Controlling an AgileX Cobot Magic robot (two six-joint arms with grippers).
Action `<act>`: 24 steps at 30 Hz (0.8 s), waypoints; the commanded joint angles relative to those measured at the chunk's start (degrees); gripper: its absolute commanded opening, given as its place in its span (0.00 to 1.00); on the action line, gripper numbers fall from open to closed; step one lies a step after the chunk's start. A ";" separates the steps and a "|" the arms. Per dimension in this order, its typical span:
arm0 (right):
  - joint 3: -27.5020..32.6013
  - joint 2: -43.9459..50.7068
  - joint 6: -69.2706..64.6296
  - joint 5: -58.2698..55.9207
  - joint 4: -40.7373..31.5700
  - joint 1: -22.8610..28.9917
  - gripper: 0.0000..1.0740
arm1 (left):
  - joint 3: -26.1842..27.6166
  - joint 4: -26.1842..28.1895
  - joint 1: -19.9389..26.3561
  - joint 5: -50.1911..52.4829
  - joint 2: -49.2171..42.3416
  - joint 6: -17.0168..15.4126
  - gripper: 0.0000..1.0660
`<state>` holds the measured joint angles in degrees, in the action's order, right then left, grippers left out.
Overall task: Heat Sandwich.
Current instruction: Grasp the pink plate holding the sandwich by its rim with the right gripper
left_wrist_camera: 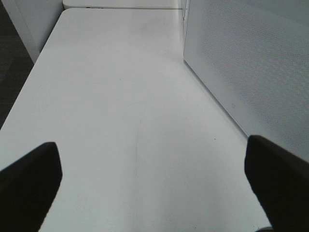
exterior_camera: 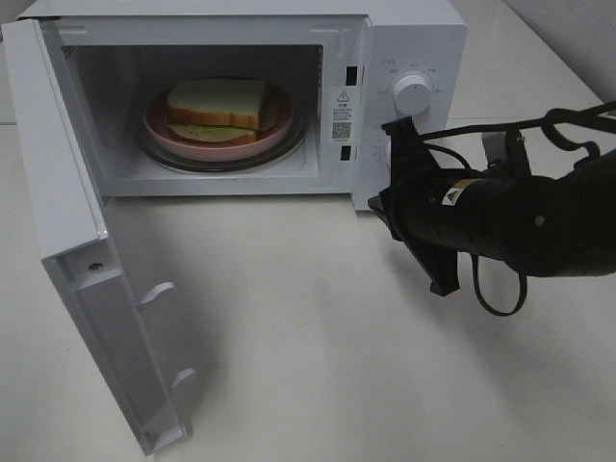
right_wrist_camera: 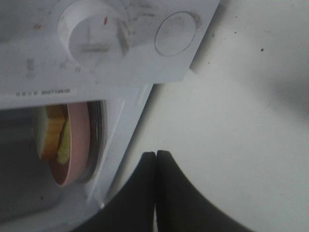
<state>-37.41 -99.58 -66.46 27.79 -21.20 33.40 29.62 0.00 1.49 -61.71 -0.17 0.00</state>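
Note:
The sandwich (exterior_camera: 217,104), white bread with tan crust and green filling, lies on the pink plate (exterior_camera: 157,125) inside the open microwave (exterior_camera: 414,38), on its glass turntable. The right wrist view shows the sandwich (right_wrist_camera: 50,133) and plate (right_wrist_camera: 78,145) edge-on. My right gripper (exterior_camera: 379,206) is shut and empty, just in front of the microwave's lower right corner, below the control panel; its fingers (right_wrist_camera: 145,193) are pressed together. My left gripper (left_wrist_camera: 154,169) is open and empty above the bare table, and it is out of the high view.
The microwave door (exterior_camera: 67,192) swings out far to the front left. A round dial (exterior_camera: 412,94) sits on the control panel, with a round button (right_wrist_camera: 176,33) below it. A white dotted panel (left_wrist_camera: 251,63) stands next to my left gripper. The white table (exterior_camera: 318,337) spreads in front.

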 commanded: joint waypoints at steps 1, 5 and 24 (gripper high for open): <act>-0.63 2.06 1.20 -4.64 6.65 0.06 0.02 | -0.06 0.00 0.17 0.57 -0.52 0.00 0.92; -2.01 3.09 1.49 -10.20 14.38 0.00 0.02 | -0.06 0.00 0.17 0.57 -0.52 0.00 0.92; -17.88 3.09 47.78 -46.93 15.24 0.00 0.04 | -0.06 0.00 0.17 0.57 -0.52 0.00 0.92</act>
<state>-54.26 -97.12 -25.55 -16.79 -4.70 33.40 29.62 0.00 1.49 -61.71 -0.17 0.00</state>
